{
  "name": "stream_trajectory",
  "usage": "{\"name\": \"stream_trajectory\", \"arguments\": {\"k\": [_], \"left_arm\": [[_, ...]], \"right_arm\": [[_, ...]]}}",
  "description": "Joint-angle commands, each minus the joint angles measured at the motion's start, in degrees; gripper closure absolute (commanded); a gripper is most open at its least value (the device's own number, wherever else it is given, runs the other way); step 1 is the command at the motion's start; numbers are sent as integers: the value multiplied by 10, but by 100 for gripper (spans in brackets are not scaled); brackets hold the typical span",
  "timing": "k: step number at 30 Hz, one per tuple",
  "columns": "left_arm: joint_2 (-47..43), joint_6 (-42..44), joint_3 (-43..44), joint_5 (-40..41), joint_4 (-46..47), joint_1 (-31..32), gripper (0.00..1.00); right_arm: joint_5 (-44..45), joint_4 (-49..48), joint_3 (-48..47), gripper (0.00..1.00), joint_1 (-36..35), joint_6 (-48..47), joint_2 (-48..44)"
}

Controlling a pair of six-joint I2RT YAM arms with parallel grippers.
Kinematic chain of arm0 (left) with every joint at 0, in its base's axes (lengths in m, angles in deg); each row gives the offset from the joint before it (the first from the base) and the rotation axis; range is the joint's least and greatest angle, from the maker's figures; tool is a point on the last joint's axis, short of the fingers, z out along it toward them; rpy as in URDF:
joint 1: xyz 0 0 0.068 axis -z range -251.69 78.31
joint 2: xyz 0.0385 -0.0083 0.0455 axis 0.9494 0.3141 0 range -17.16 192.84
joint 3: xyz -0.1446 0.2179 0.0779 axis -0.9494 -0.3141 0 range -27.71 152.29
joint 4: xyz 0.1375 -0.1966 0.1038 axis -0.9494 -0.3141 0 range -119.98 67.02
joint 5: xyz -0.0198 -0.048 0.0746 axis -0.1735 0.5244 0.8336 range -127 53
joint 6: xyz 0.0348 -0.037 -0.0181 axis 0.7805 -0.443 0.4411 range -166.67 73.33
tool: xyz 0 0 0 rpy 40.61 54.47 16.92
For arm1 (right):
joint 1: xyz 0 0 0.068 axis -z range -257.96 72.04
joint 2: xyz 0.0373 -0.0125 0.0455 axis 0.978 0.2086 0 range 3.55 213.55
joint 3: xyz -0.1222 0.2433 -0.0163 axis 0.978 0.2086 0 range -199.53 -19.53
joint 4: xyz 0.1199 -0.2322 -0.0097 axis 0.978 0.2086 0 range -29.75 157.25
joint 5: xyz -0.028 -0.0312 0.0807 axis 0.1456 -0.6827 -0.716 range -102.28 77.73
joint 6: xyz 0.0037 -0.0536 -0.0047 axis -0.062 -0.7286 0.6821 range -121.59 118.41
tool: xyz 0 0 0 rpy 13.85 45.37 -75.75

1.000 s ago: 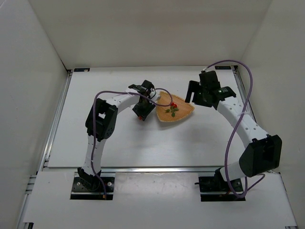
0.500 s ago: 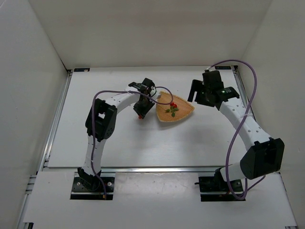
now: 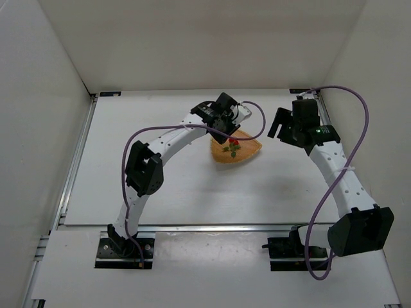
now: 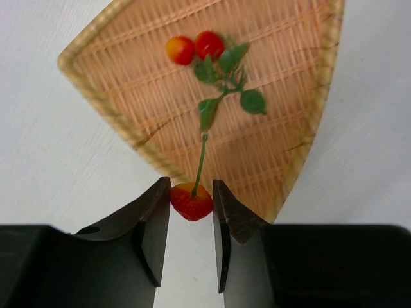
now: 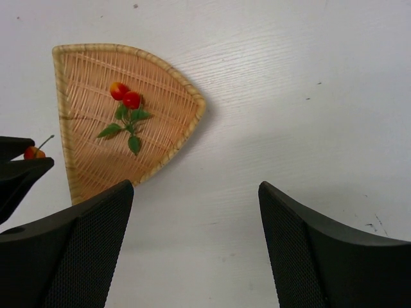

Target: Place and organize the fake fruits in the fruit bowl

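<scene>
The fruit bowl is a tan woven dish shaped like a rounded triangle. In it lie two red cherries on a leafy green stem. My left gripper is shut on a third red cherry, whose thin stem points over the bowl's rim. In the top view the left gripper hangs at the bowl's far left edge. The right gripper stands open and holds nothing, to the right of the bowl. The right wrist view also shows the held cherry at the far left.
White walls enclose the white table on three sides. A metal rail runs along its left edge. A purple cable loops over the left arm and another over the right arm.
The left gripper shut on the loose cherry at the bowl's left, then swung with it up and right to the bowl's far edge. The right arm drew back to the right.
</scene>
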Motion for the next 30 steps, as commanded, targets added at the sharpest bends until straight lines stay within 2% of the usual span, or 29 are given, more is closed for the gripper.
{"name": "stream_trajectory", "arguments": {"k": [1,4,5,7,8,10,13,15,16,20,21,23,24,27,28,30], "left_arm": [[31,6,39,-26,3,-1,64],[45,6,47,-32,3,-1,53],[45,6,53,-32,3,-1,38],[45,6,53,-32,9,-1,26],[45,6,53,-32,15,-1,14],[24,6,53,-26,22,-1,1],[-11,13,59,5,27,-1,1],[-36,19,65,54,27,-17,1],[-51,19,58,67,27,-28,1],[-149,25,-9,126,27,-111,1],[-166,14,-49,133,19,-157,1],[-201,3,-94,133,6,-209,1],[-241,-2,-152,117,0,-261,1],[-331,6,-277,111,11,-344,1],[-355,17,-370,111,27,-360,1],[-422,22,-451,111,35,-391,1]], "right_arm": [[1,10,8,18,11,-3,-24],[7,15,8,16,11,-3,-37],[7,15,8,16,17,-3,-38],[14,20,8,14,22,-9,-52],[14,26,8,14,22,-9,-52],[19,26,8,11,22,-9,-74],[25,32,25,10,28,-3,-101],[30,39,36,9,34,-3,-124],[30,46,44,6,34,3,-131],[0,57,90,0,53,-3,-176],[-1,57,106,0,58,-8,-195],[6,73,118,0,64,-8,-218],[23,73,118,0,64,0,-226],[46,89,134,0,64,7,-245],[51,89,134,0,64,14,-250],[51,89,146,0,64,19,-265]]}}
